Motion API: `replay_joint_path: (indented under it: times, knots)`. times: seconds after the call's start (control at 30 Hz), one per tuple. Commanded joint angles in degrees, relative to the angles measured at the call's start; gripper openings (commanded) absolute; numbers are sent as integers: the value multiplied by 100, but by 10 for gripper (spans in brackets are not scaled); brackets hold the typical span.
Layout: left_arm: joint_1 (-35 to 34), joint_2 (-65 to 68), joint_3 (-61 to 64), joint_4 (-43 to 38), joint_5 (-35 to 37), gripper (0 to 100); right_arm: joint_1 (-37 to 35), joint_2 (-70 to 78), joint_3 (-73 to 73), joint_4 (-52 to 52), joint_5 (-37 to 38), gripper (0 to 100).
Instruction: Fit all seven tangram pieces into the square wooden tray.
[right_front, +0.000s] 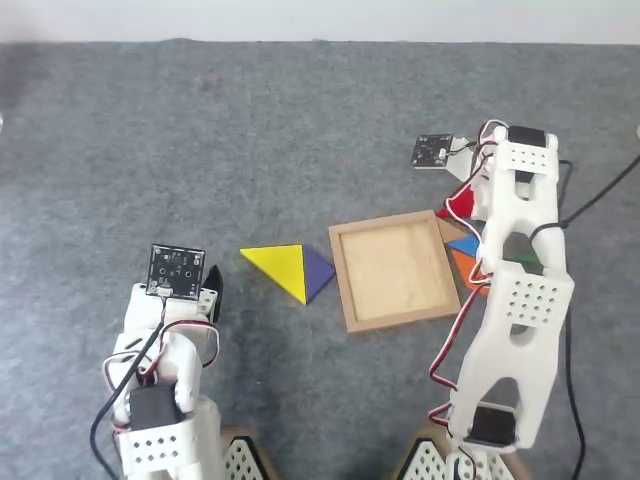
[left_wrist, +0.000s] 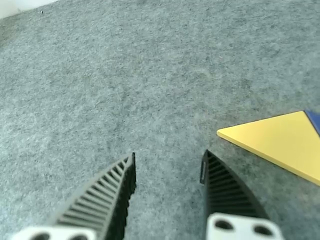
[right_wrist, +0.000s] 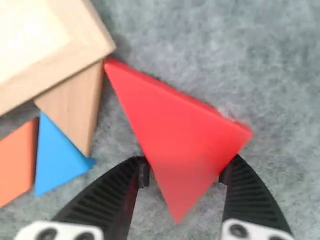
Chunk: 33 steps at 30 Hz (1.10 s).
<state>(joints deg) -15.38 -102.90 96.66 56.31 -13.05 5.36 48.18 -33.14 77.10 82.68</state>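
One red triangle (right_wrist: 175, 125) — flat, sharp-cornered — lying between the right pincer's open jaws.

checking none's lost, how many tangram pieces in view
7: yellow piece and purple piece left of the tray; red piece, tan piece, blue piece, orange piece, green piece right of it, partly behind the right arm.
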Motion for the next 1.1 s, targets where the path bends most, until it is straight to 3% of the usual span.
replay_joint_path:
  times: [0.0, 0.1, 0.2, 0.53, 0.93, 1.07]
  knots:
    - [18, 0, -13, 26, -26, 208, -295, -391, -114, -136, -79, 371]
    - [26, 0, -13, 26, -26, 208, -453, -400, -114, -171, -44, 467]
    - [26, 0, -13, 26, -26, 208, -558, -224, -114, -347, 466, 486]
    - [35, 0, -13, 26, -26, 208, -505, 207, -114, -857, 510, 484]
    - [35, 0, -13, 26, -26, 208, -400, 295, -70, -110, 510, 481]
    - [35, 0, -13, 26, -26, 208, -453, 523, -105, -136, 536, 385]
